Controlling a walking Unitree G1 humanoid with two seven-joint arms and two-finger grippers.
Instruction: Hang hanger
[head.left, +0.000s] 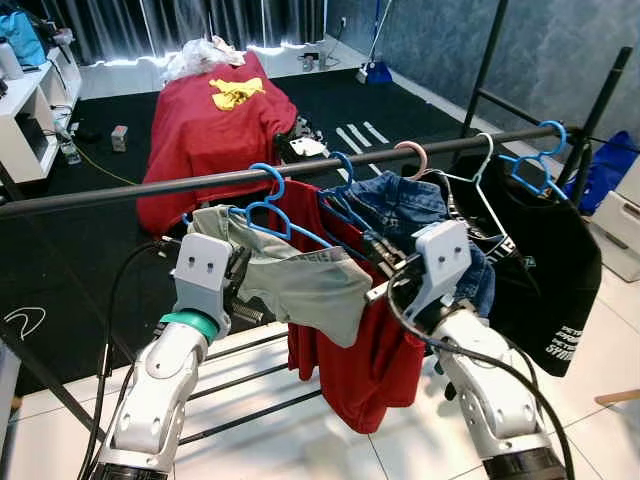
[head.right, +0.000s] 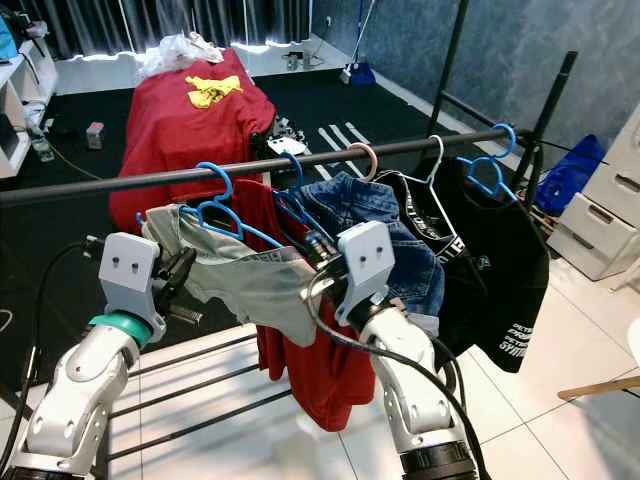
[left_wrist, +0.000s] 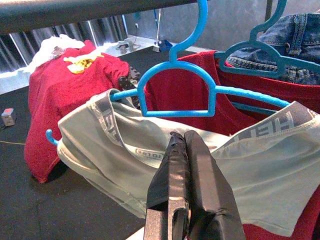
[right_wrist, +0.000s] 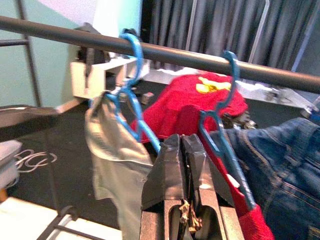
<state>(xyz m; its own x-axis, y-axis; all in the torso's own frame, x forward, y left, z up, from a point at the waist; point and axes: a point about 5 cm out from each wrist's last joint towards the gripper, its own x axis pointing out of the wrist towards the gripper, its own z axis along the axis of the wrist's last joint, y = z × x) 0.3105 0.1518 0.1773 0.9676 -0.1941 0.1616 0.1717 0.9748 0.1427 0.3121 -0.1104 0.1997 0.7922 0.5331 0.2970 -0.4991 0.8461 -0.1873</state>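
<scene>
Both jaws pressed together, empty: left gripper (left_wrist: 187, 145) below hooked hanger (left_wrist: 175, 90); right gripper (right_wrist: 181, 150) beside it. Hung on rail (head.left: 150, 188); next, withdraw.

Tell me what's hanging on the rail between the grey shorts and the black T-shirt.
In the left eye view, a red garment on a blue hanger and blue jeans on a pink one hang between the grey shorts and the black T-shirt on the rail.

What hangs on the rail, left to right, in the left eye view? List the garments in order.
Grey-green shorts on a blue hanger → red garment → blue denim → black T-shirt, all hanging from the dark rail.
</scene>
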